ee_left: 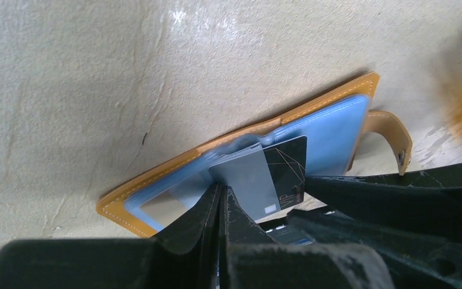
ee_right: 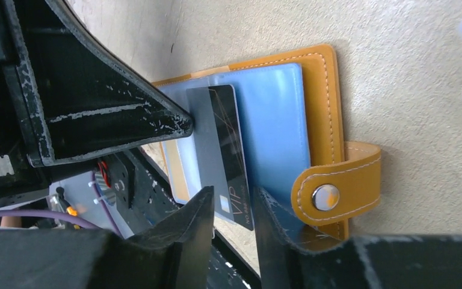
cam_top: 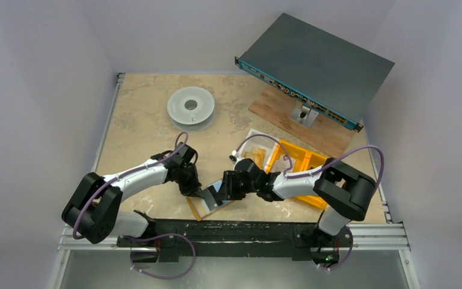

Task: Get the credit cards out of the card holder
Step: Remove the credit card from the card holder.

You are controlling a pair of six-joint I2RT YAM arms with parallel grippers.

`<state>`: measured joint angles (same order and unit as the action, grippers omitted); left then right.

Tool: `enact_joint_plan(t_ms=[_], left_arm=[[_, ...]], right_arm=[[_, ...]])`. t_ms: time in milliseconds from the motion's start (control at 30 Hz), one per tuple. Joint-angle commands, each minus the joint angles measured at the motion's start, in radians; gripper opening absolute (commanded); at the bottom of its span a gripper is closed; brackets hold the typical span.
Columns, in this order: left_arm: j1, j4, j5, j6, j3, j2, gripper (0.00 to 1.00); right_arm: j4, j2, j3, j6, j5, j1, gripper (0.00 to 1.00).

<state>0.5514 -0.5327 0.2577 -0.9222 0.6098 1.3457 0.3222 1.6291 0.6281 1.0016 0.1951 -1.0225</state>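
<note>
"VIP" card (ee_right: 231, 174) lettering: right wrist only

A lab test cell. White panels wall in a beige table (cam_top: 144, 129) on aluminium rails. A rack-mount network unit (cam_top: 316, 69) and filament spool (cam_top: 190, 108) sit there.
</note>
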Motion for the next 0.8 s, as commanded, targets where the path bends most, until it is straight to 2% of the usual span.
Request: enact_joint_plan(t_ms=[0, 200, 500, 767], left_arm=[[0.007, 0.044, -0.03, -0.007, -0.034, 0.046, 0.0], [0.006, 0.038, -0.047, -0.007, -0.032, 0.054, 0.0], [0.007, 0.001, -0.091, -0.002, -0.02, 0.053, 0.0], [0.004, -0.067, -0.182, -0.015, -0.021, 0.032, 0.0]], right_arm=[[0.038, 0.021, 0.035, -0.026, 0.043, 0.001, 0.33], [0.067, 0.072, 0.052, -0.025, 0.082, 0.001, 0.32], [0.04, 0.051, 0.057, -0.024, 0.061, 0.001, 0.03], [-0.079, -0.059, 0.044, -0.041, -0.056, 0.002, 0.0]])
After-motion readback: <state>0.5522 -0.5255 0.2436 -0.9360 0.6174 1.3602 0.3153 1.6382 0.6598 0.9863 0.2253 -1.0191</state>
